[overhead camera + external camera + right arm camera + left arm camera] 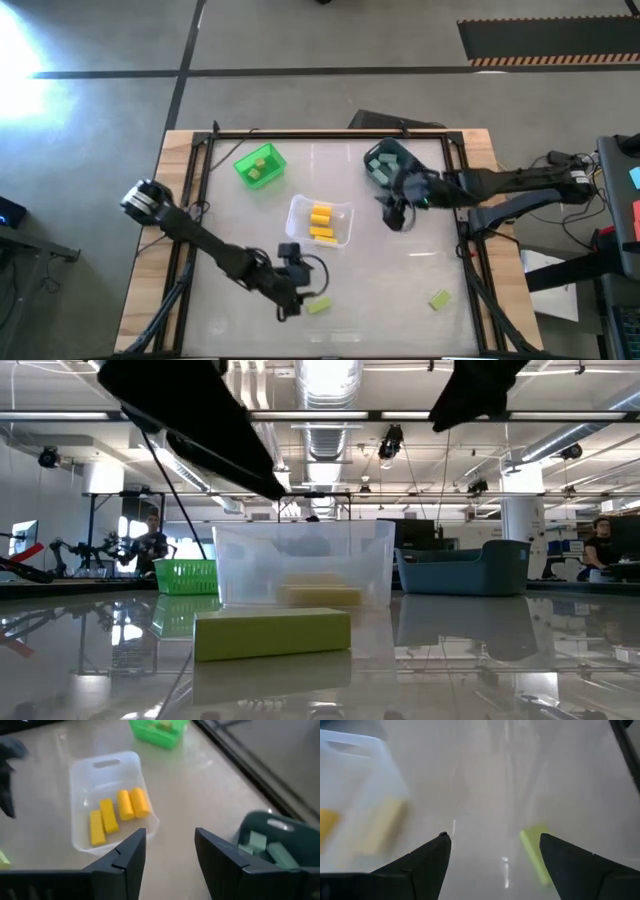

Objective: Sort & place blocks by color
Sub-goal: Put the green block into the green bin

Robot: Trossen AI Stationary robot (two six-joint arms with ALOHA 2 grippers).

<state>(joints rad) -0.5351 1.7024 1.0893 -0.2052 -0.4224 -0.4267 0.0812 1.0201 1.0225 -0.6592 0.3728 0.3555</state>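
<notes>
My left gripper (295, 303) is open, low over the table's near part. In the left wrist view (492, 840) a light green block (535, 852) lies flat on the table between the fingers, close to one of them; it shows in the high view (318, 306) and the low view (272, 632). A second light green block (439, 298) lies flat toward the near right. My right gripper (396, 213) is open (170, 840), above the table between the clear bin (320, 222) and the dark blue-grey bin (388, 162).
The clear bin (107, 802) holds several yellow blocks (120, 810). The bright green bin (260, 166) at the far left holds light green blocks. The dark bin (272, 842) holds pale teal blocks (257, 840). Bare tabletop lies along the near edge. People stand in the room beyond.
</notes>
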